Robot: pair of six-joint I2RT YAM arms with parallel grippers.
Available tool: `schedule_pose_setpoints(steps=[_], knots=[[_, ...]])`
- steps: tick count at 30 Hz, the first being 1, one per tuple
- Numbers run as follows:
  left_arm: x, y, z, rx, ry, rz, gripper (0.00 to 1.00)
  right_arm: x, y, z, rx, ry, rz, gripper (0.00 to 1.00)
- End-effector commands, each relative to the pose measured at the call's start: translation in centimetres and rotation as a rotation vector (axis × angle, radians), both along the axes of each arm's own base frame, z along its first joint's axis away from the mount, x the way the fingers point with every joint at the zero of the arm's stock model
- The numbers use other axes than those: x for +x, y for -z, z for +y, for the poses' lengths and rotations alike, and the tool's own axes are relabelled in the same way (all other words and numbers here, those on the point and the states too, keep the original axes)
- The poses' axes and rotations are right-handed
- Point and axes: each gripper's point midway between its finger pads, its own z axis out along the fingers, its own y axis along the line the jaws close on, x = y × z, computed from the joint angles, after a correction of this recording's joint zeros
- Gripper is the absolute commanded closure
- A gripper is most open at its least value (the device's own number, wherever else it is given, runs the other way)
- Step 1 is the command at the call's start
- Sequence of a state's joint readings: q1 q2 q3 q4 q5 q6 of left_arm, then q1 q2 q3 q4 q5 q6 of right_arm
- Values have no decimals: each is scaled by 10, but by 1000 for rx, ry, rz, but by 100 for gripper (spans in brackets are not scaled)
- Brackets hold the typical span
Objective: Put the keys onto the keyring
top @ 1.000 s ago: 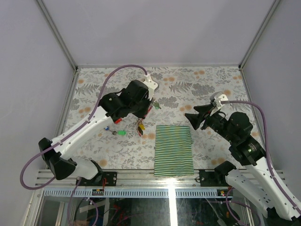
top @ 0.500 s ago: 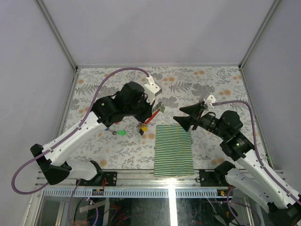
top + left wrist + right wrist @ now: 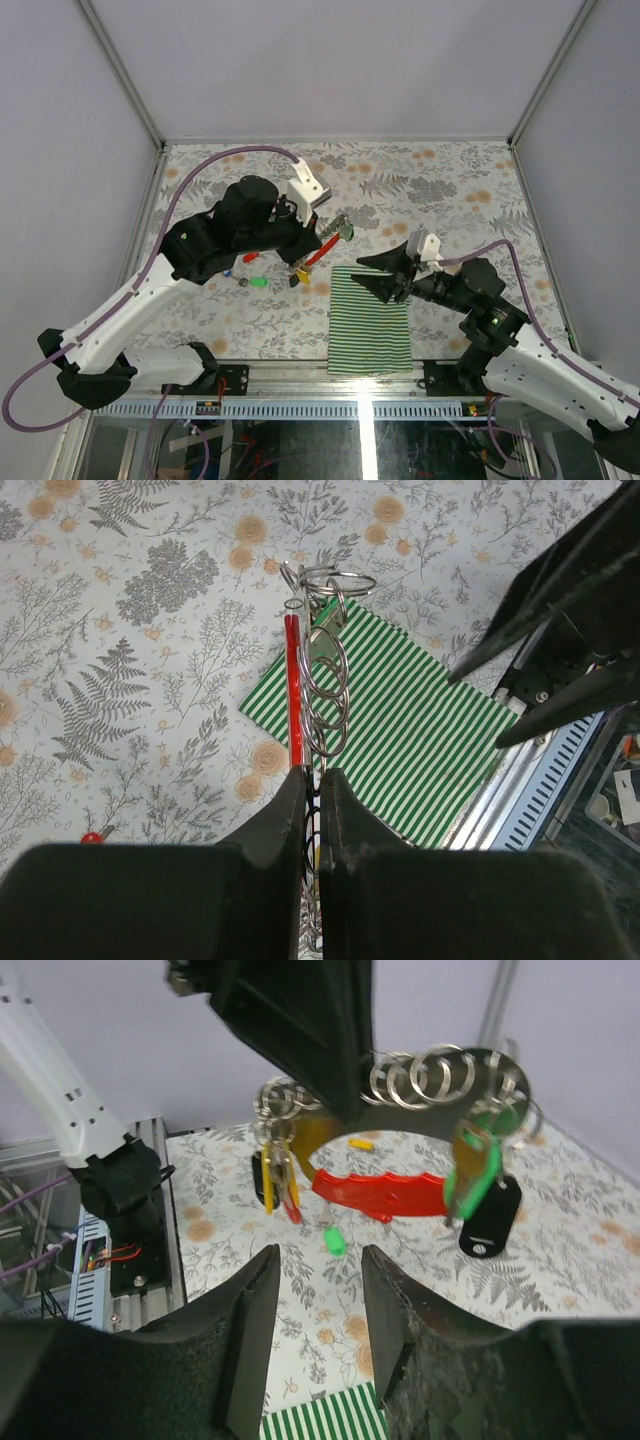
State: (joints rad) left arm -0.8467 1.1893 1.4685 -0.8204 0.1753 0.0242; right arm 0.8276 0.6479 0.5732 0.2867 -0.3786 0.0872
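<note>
Left wrist view gives us the firmest fact. The left gripper (image 3: pixel 312 772) has its jaws closed tight on the near end of the keyring (image 3: pixel 318 685). The red clip piece (image 3: pixel 292 700) and the row of steel rings (image 3: pixel 333 665) therefore point straight away from it, above the green-and-white striped cloth (image 3: pixel 400 740). We judge that it is held like this to offer the free end in the air, off the table (image 3: pixel 450 180), where the other arm can reach it.

In the right wrist view, the right gripper (image 3: pixel 318 1260) has its jaws apart with nothing between them. It faces the keyring from a little below. Some keys already hang there: a green-tagged key (image 3: pixel 478 1175) with a black fob (image 3: pixel 490 1218) at the far end, and a bunch with yellow and red tags (image 3: pixel 275 1185) on the other side of the left gripper.

From the top external view we see loose keys on the table under the left arm: a green tag (image 3: pixel 259 282), a blue tag (image 3: pixel 229 271) and a red tag (image 3: pixel 250 256). They lie well apart from the right gripper. We think the task is only partly done, and that the open jaws are lined up to take or steady a ring. The rings are thin and swing freely, so the approach needs care.
</note>
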Motion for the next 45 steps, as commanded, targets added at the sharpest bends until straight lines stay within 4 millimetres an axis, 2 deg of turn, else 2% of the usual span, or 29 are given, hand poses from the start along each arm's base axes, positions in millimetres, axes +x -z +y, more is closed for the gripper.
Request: schedule_pose_setpoints(steps=[1,8,14,23,33,39,45], knots=[[-3,-22,-12,-80,67,-66,100,-15,-38,4,85,-29,-235,56],[-11,-28,-11,-100,96,-70,100,-27,-44,13,69,-58,-431,57],[-18,-33,-12,-118,126,-70,100,-14,-50,18,44,-8,-513,62],[-17,-29,-12,-106,118,-58,100,-7,-72,17,4,37,-665,65],[-15,-20,-14,-78,105,-10,100,-2,-78,4,-240,39,-876,63],[-18,-21,-16,-87,120,7,100,8,-70,8,-374,20,-966,61],[-21,-19,-17,-82,134,24,100,14,-72,12,-437,6,-1017,60]])
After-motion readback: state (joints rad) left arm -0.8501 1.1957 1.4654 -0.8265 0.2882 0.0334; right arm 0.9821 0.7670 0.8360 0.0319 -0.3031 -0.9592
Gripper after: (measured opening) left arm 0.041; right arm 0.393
